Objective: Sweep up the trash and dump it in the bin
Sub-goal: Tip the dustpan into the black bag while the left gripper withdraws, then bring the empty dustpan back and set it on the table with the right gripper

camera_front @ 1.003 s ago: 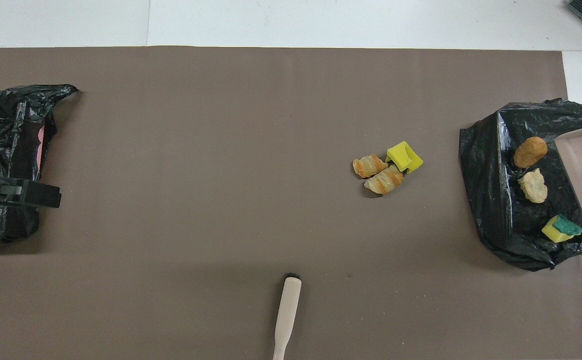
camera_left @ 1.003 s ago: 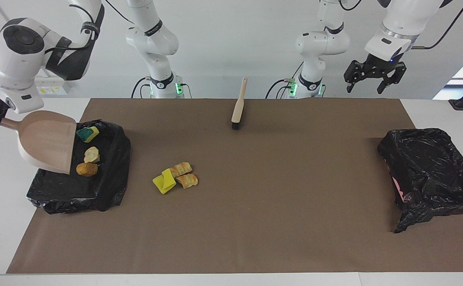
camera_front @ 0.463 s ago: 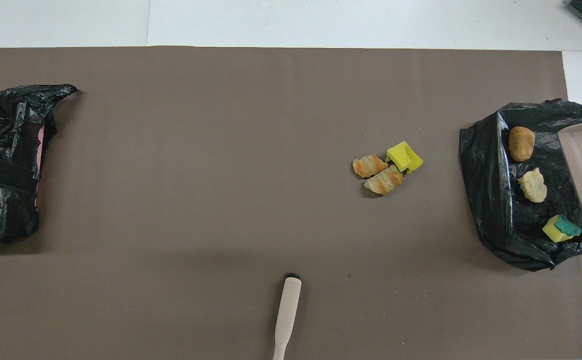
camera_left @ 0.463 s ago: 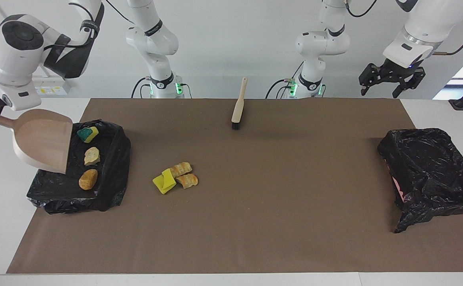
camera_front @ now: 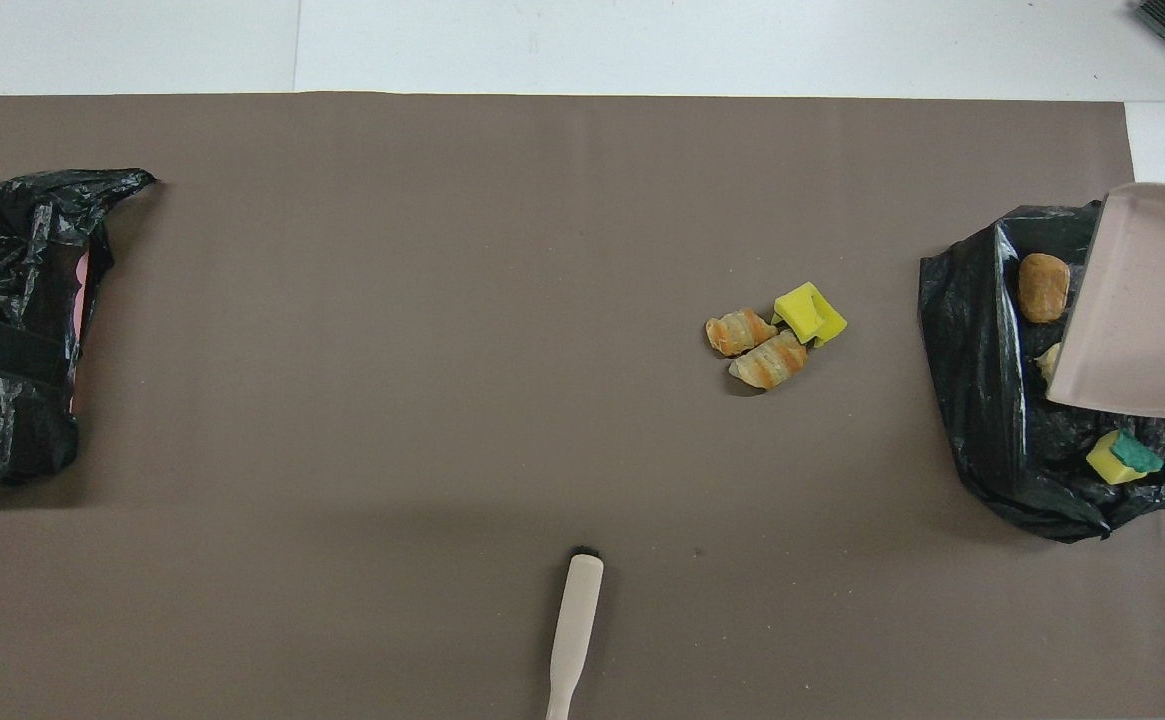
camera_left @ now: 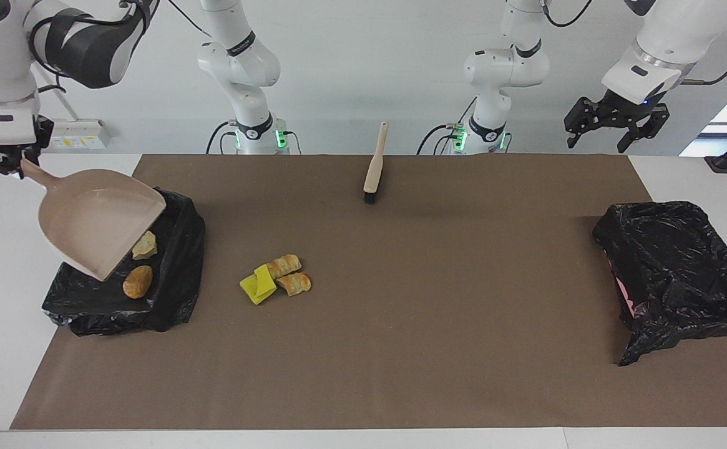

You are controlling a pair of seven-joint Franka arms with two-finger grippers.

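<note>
The right gripper point(camera_left: 2, 163) is pinched tight on the handle of a beige plastic dustpan point(camera_left: 98, 226), holding it empty in the air over the black-bag-lined bin point(camera_left: 170, 299) at the right arm's end of the table. Three pieces of trash lie in that bin: an orange-brown bread chunk point(camera_left: 138, 281), a pale crusty chunk point(camera_left: 144, 245) half under the pan's lip, and a green-backed yellow sponge point(camera_front: 1122, 457). Three more lie loose on the brown mat beside the bin: a folded yellow sponge piece point(camera_left: 258, 284) touching two striped bread rolls point(camera_left: 289, 274). The left gripper point(camera_left: 616, 121) waits with its fingers spread wide, above the table edge at its own end, near a second black-lined bin point(camera_left: 675, 268). The beige brush point(camera_left: 372, 168) lies untouched near the robots. I reckon the risk is the pan's lip snagging the loose bag as it swings away, dragging the liner and spilling what is in.
</note>
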